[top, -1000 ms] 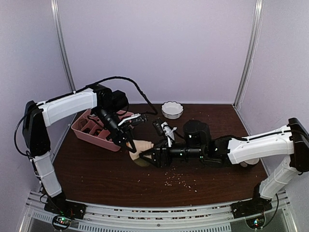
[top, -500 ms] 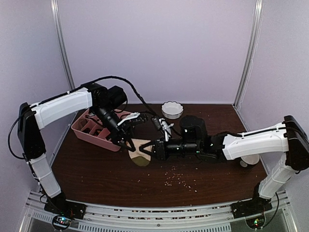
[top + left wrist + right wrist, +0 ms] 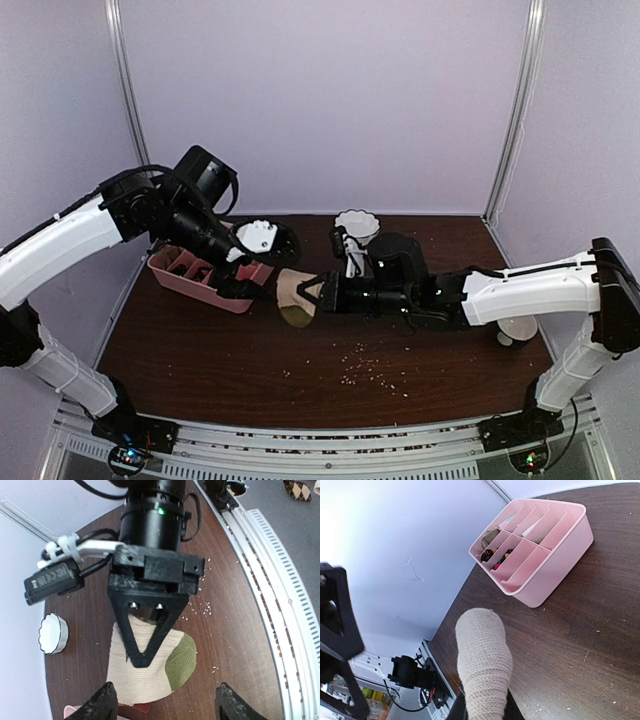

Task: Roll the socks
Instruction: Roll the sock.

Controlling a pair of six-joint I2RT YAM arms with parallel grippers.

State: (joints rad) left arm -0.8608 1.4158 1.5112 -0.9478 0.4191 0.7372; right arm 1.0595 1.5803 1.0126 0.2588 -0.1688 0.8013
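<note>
The socks (image 3: 293,291) are a folded beige knit bundle with an olive-green patch (image 3: 181,666), held above the dark table beside the pink tray. My right gripper (image 3: 312,293) reaches in from the right and is shut on the bundle. In the left wrist view its black fingers (image 3: 145,645) meet in a V over the beige cloth. In the right wrist view the beige knit (image 3: 482,660) sticks out from between my right gripper's (image 3: 482,712) jaws. My left gripper (image 3: 167,707) is open and hangs apart from the socks, raised over the tray's end (image 3: 245,285). A plain tan-brown sock cannot be told apart.
The pink compartment tray (image 3: 190,280) stands left of the socks, holding small items (image 3: 495,560). A white scalloped bowl (image 3: 357,226) sits at the back. Crumbs (image 3: 365,370) are scattered over the front middle. A white round object (image 3: 515,330) lies under the right arm.
My left gripper let go of the socks, opened and lifted back toward the tray. My right gripper kept holding the bundle.
</note>
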